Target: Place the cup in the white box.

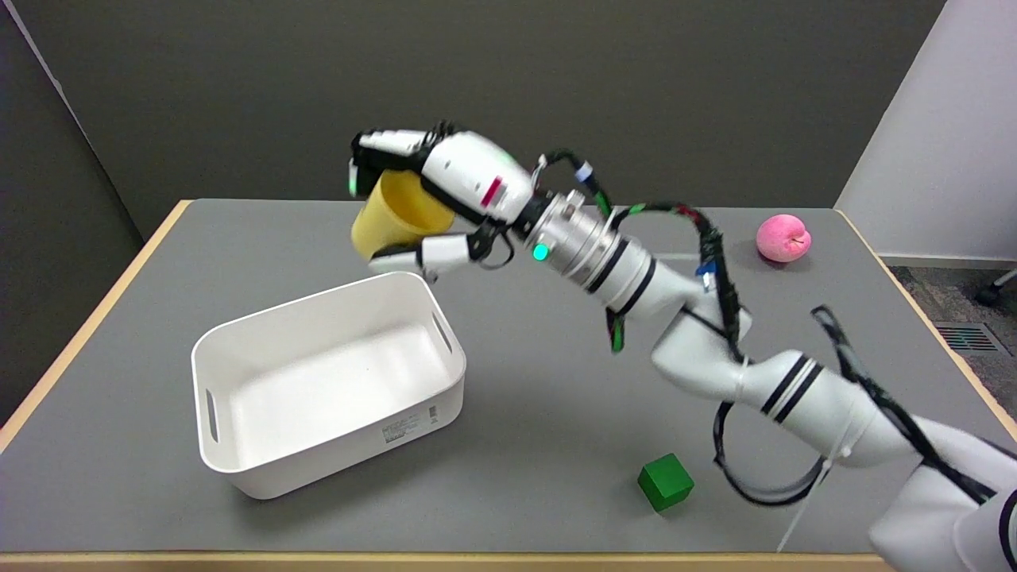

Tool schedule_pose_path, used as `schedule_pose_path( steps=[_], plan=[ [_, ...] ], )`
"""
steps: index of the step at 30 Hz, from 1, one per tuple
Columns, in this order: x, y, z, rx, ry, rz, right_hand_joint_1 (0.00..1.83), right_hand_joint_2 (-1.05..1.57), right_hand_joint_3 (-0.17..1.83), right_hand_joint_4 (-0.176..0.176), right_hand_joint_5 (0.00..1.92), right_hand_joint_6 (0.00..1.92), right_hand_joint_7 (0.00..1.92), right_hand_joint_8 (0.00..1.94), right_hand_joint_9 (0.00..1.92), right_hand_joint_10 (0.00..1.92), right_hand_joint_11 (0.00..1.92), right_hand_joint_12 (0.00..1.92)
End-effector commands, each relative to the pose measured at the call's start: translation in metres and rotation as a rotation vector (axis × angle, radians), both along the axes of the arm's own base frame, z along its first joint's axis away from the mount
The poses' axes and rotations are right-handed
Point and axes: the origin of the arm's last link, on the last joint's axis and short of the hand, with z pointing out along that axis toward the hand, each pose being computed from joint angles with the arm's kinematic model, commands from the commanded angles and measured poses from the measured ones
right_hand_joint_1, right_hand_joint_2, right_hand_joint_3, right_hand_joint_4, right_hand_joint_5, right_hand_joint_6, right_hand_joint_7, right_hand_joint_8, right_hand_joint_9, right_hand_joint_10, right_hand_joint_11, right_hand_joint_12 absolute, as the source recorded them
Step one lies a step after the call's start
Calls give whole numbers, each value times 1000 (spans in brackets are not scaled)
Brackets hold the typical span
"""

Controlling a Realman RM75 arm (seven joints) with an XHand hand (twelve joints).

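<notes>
right hand (445,199) grips the yellow cup (395,216), tilted in the air just above the far right corner of the white box (330,381) on the table (556,381).

The cup (395,216) is plain yellow and tapered, tilted on its side in the air with its narrower base pointing down and left, gripped between the fingers (421,256) of the right hand (445,191), above the far right corner of the white box. The white box (262,469) is a rectangular plastic bin with rounded corners and slot handles, sitting open and upright on the grey surface (556,397).
</notes>
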Motion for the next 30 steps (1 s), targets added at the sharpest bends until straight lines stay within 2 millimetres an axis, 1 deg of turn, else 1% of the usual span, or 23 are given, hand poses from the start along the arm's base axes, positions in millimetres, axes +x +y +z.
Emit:
schedule_pose_path(
  steps=[1, 2, 3, 7, 9, 11, 16, 18, 19, 20, 21, 22, 23, 24, 25, 26, 27, 30],
  plan=[
    [-93, 9, -58, 67, -154, -383, 1323, 1193, 144, -125, 540, 1595, 753, 1355, 731, 1547, 826, 1884],
    [-97, 7, -59, 63, -150, -393, 1322, 1199, 135, -125, 537, 1600, 750, 1360, 729, 1552, 837, 1888],
    [-106, 6, -61, 56, -142, -420, 1319, 1207, 124, -125, 534, 1606, 746, 1367, 726, 1558, 853, 1893],
    [-130, 5, -68, 49, -139, -506, 1318, 1208, 126, -125, 532, 1608, 743, 1373, 726, 1562, 859, 1893],
    [-137, 6, -74, 61, -140, -539, 1318, 1208, 128, -125, 530, 1609, 741, 1376, 726, 1566, 852, 1896],
    [-138, 6, -78, 68, -137, -544, 1317, 1207, 131, -124, 528, 1611, 740, 1379, 723, 1571, 843, 1901],
    [-125, 9, -80, 88, -147, -504, 1313, 1205, 147, -117, 526, 1618, 730, 1388, 715, 1590, 804, 1921],
    [-120, 9, -80, 92, -150, -490, 1305, 1257, 80, -118, 481, 1627, 693, 1427, 692, 1621, 678, 1921],
    [-118, 10, -80, 93, -153, -485, 1183, 1108, 385, -54, 396, 1346, 627, 1152, 633, 1432, 470, 1921],
    [-115, 10, -79, 94, -157, -474, 1019, 904, 801, 31, 287, 969, 543, 780, 557, 1176, 208, 1921],
    [-112, 10, -77, 94, -161, -466, 891, 793, 913, 58, 211, 681, 374, 534, 377, 942, 133, 1711],
    [-110, 10, -76, 93, -162, -460, 789, 723, 926, 65, 154, 456, 203, 356, 192, 745, 121, 1471],
    [-108, 10, -75, 91, -160, -452, 713, 676, 931, 69, 106, 322, 86, 242, 71, 594, 92, 1299],
    [-106, 9, -74, 85, -152, -437, 660, 654, 923, 70, 64, 305, 33, 206, 27, 488, 35, 1202],
    [-106, 10, -73, 82, -146, -429, 616, 628, 916, 71, 36, 273, -1, 148, -1, 341, -1, 1059],
    [-104, 10, -72, 78, -141, -417, 585, 594, 909, 72, 32, 218, -1, 53, -1, 122, -1, 833],
    [-102, 9, -70, 71, -139, -401, 562, 572, 901, 73, 30, 182, -1, -1, -1, -1, -1, 687],
    [-94, 9, -64, 65, -158, -362, 535, 553, 866, 80, 28, 158, -1, -1, -1, -1, -1, 554]
  ],
)
